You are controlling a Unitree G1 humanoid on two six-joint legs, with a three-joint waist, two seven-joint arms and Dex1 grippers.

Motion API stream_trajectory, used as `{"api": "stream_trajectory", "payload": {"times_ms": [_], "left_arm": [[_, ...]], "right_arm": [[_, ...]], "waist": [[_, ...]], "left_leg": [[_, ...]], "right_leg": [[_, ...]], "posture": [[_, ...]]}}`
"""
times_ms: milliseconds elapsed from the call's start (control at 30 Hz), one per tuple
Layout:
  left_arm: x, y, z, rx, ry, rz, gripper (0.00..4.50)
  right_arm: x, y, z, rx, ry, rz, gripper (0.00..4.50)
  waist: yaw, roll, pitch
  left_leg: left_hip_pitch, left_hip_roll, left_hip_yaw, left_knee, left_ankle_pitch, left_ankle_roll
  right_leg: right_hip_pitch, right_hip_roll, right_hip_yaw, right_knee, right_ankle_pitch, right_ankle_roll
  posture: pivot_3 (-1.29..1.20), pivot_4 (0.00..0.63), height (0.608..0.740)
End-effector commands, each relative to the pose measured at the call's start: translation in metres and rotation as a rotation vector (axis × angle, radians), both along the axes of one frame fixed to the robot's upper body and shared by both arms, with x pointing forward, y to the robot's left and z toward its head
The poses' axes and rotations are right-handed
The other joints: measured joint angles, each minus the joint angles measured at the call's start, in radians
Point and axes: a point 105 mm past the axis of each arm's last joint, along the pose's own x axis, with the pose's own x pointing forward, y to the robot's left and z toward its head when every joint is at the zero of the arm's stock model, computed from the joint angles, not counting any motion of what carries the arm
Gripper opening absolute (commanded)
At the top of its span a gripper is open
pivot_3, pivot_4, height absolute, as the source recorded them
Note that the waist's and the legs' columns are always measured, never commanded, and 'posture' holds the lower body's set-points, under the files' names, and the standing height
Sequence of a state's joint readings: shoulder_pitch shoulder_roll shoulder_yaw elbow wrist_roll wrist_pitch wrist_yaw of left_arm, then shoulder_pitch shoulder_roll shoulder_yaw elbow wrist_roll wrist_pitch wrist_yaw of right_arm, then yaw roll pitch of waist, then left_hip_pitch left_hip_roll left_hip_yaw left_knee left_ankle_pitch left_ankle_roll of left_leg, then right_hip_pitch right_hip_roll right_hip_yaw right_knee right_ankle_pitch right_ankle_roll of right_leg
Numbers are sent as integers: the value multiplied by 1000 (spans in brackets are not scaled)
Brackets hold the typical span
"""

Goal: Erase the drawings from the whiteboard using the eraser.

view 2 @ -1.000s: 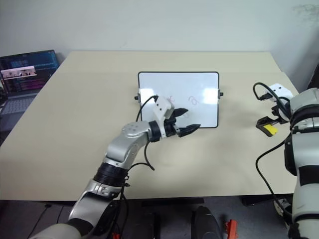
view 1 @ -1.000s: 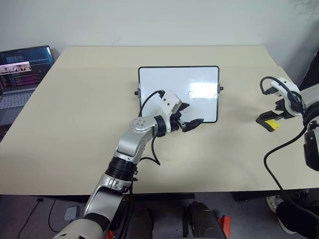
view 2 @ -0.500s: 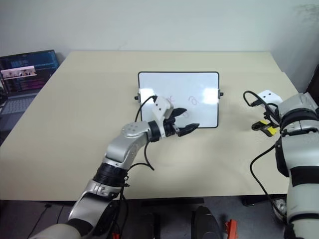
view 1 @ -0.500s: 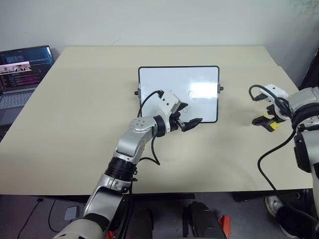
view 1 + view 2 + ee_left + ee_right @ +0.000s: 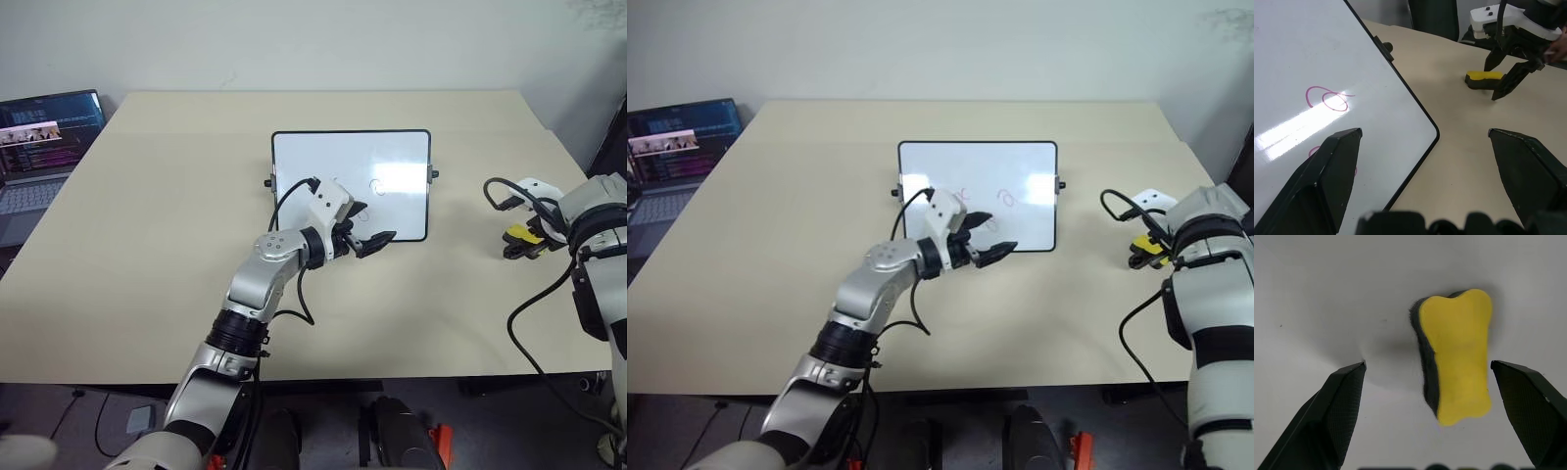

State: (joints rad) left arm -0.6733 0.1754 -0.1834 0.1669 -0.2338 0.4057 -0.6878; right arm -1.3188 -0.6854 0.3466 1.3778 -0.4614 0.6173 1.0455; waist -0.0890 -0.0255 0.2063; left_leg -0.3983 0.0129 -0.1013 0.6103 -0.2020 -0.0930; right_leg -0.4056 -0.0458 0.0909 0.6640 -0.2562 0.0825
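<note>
We see the right gripper (image 5: 1427, 377) with its two black fingers (image 5: 1339, 406) spread wide, straddling the yellow-topped eraser (image 5: 1457, 355) without touching it. The eraser lies flat on the beige table (image 5: 147, 245), well to the right of the whiteboard (image 5: 392, 157). Our left gripper (image 5: 370, 237) also stands released, empty, over the whiteboard's near right corner. Purple drawings (image 5: 1327, 98) remain on the whiteboard. A laptop (image 5: 39, 147) sits far to the whiteboard's left.

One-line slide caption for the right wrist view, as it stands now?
Open right gripper poised above the yellow eraser lying on the table, fingers either side, not yet touching.
</note>
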Motion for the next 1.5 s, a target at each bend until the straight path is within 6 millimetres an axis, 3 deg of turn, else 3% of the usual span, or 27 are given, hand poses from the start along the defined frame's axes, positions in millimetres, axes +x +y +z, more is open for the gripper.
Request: {"api": "stream_trajectory", "payload": {"times_ms": [33, 333, 433, 667, 733, 967, 1200, 1400, 1500], "left_arm": [[-3, 1, 17, -32, -66, -1, 4500], [-5, 7, 15, -32, -62, 28, 4500], [-5, 8, 15, -30, -62, 31, 4500], [-4, 10, 15, -22, -64, 35, 4500], [-4, 10, 15, -21, -64, 36, 4500], [-4, 12, 15, -17, -65, 40, 4500], [-2, 23, 13, -15, -60, 72, 4500], [-3, 36, 12, -10, -57, 98, 4500], [0, 54, 16, 0, -71, 149, 4500]], "right_arm": [[2, 1, 7, -16, -9, 19, 4483], [1, 0, -1, -4, -7, 29, 4483], [3, 0, -2, -8, -25, 25, 3897], [4, -3, -3, -23, -38, 31, 1434], [4, -2, -3, -22, -43, 31, 953], [12, 3, 11, 19, -108, 43, 880], [31, 16, 54, 143, -326, 38, 869], [47, 45, 93, 364, -546, 86, 869], [55, 76, 112, 467, -641, 178, 869]], "waist": [[0, 0, 0], [0, 0, 0], [0, 0, 0], [0, 0, 0], [0, 0, 0], [-1, 0, 0], [-1, 0, 0], [0, 0, 0], [-5, 0, 0]], "left_leg": [[0, 0, 0, 0, 0, 0], [0, 0, 0, 0, 0, 0], [0, 0, 0, 0, 0, 0], [0, 0, 0, 1, 0, 0], [0, 0, 0, 1, 0, 0], [0, 0, 0, 1, 0, 0], [0, 0, 0, 1, 0, 0], [0, 0, 0, 0, 0, 0], [0, 0, 0, 0, 0, 0]], "right_leg": [[0, 0, 0, 0, 0, 0], [0, 0, 0, 0, 0, 0], [0, 0, 0, 0, 0, 0], [0, 0, 0, 0, 0, 0], [0, 0, 0, 0, 0, 0], [0, 0, 0, 0, 0, 1], [0, 0, 0, 0, 0, 1], [0, 0, 0, 0, 0, 0], [0, 0, 0, 0, 0, 1]], "posture": [[0, 150, 740], [0, 150, 740], [0, 150, 740], [0, 150, 740], [0, 150, 740], [0, 150, 740], [0, 150, 740], [0, 150, 740], [0, 150, 740]]}}
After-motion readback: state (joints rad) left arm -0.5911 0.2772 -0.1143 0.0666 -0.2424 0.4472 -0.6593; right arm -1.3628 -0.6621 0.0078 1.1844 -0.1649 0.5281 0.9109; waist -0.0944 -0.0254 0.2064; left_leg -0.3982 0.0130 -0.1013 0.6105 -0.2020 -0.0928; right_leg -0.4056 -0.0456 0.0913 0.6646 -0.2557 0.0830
